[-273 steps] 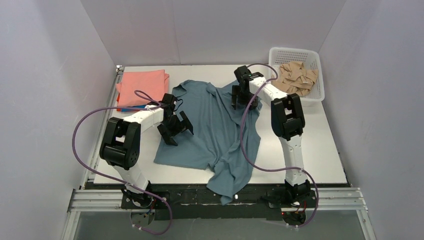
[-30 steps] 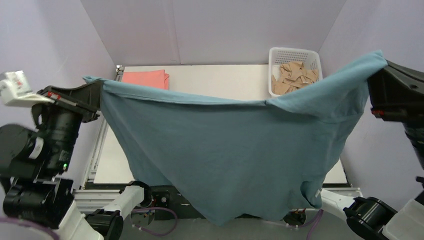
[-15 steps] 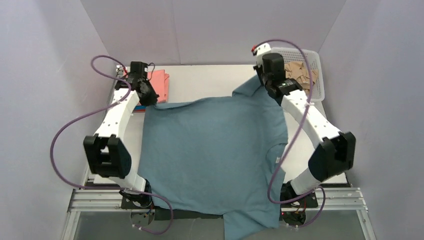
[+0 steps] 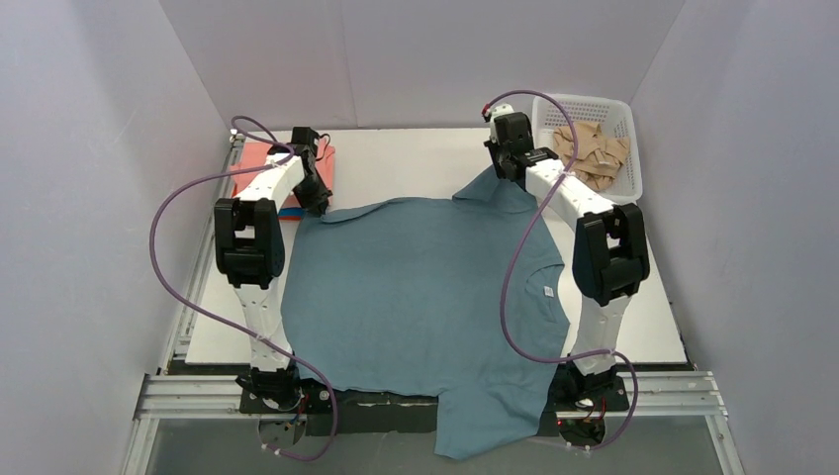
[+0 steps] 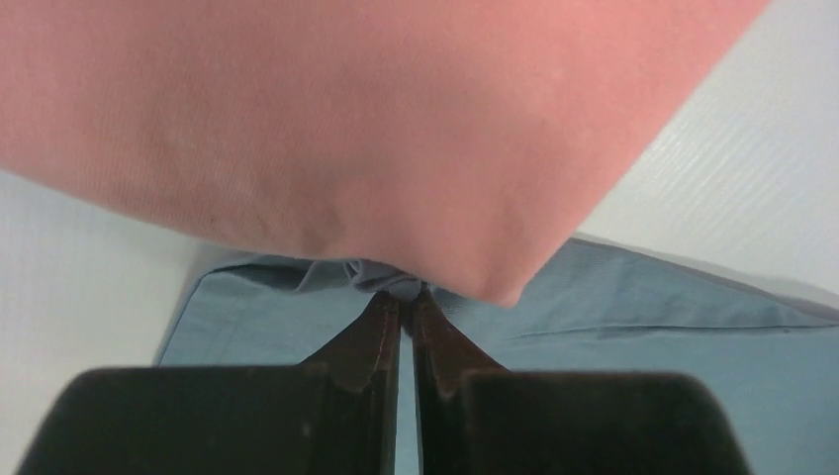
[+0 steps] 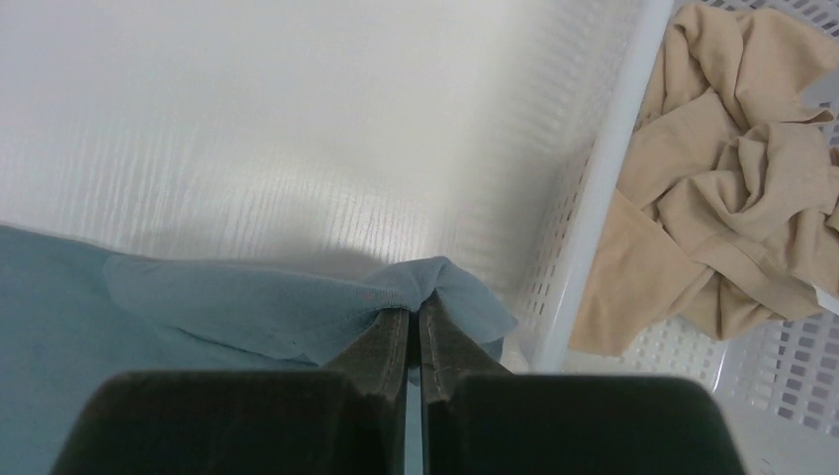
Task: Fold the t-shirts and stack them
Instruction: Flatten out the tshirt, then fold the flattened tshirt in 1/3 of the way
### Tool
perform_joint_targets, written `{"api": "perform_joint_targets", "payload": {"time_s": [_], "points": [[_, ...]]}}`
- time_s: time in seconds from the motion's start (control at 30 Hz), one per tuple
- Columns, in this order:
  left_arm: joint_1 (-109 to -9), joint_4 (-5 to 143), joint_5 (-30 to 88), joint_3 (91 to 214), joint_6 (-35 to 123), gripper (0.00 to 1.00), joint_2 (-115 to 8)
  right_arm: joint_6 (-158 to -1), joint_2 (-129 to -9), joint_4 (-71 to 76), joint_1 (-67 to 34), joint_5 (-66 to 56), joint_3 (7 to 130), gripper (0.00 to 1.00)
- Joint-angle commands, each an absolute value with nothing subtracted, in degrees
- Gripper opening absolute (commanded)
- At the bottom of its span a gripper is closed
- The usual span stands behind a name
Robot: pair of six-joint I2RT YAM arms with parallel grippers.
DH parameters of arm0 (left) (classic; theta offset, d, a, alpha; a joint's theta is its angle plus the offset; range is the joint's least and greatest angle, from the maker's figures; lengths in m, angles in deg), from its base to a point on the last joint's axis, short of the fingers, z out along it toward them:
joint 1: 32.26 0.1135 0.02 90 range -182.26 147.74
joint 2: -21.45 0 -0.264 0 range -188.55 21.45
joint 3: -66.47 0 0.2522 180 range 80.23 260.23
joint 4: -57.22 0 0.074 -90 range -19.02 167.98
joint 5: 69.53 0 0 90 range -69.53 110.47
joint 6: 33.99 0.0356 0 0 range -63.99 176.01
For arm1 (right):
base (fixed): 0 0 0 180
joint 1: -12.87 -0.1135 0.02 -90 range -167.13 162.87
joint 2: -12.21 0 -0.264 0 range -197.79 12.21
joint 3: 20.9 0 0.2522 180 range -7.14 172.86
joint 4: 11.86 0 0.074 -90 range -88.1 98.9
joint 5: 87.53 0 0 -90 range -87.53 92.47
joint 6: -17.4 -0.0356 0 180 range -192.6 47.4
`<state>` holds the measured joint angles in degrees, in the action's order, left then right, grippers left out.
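Note:
A dusty grey-blue t-shirt (image 4: 425, 287) lies spread flat over the table, its near end hanging off the front edge. My left gripper (image 4: 322, 206) is shut on its far left corner, a bunched fold of grey-blue cloth (image 5: 381, 277) pinched at the fingertips (image 5: 406, 297). My right gripper (image 4: 503, 170) is shut on the far right corner, which is lifted slightly, the cloth (image 6: 297, 302) pinched between the fingertips (image 6: 416, 309). A folded salmon-pink t-shirt (image 4: 259, 155) lies at the far left, right beside the left gripper and filling the top of the left wrist view (image 5: 346, 119).
A white mesh basket (image 4: 584, 98) holding crumpled beige cloths (image 4: 594, 148) stands at the far right corner, its wall (image 6: 604, 178) close beside the right gripper. Bare white table (image 4: 396, 163) shows behind the shirt. Purple cables loop from both arms.
A second ago the shirt hung stretched in the air between both raised grippers. It has since been lowered and laid flat on the table, both grippers still holding its far corners.

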<state>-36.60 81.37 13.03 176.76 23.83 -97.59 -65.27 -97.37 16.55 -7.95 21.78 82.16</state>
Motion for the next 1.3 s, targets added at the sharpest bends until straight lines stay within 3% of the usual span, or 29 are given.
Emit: {"api": "perform_joint_targets", "payload": {"time_s": [0.0,0.73,0.87,1.27], "points": [[-36.0,88.8,11.5,178.5,23.4,0.0,-96.3,-66.7,-97.8,16.6,-8.0,22.6,85.8,0.01],[-36.0,84.9,16.7,150.0,23.7,0.0,-69.7,-82.7,-66.6,42.1,-12.2,20.2,62.6,0.01],[-36.0,88.5,15.3,146.5,23.3,0.0,-65.8,-88.5,-63.2,49.7,-14.7,25.7,60.0,0.01],[-36.1,96.7,16.0,140.7,22.9,0.0,-60.5,-95.4,-60.0,57.3,-15.8,20.9,54.0,0.01]]}}
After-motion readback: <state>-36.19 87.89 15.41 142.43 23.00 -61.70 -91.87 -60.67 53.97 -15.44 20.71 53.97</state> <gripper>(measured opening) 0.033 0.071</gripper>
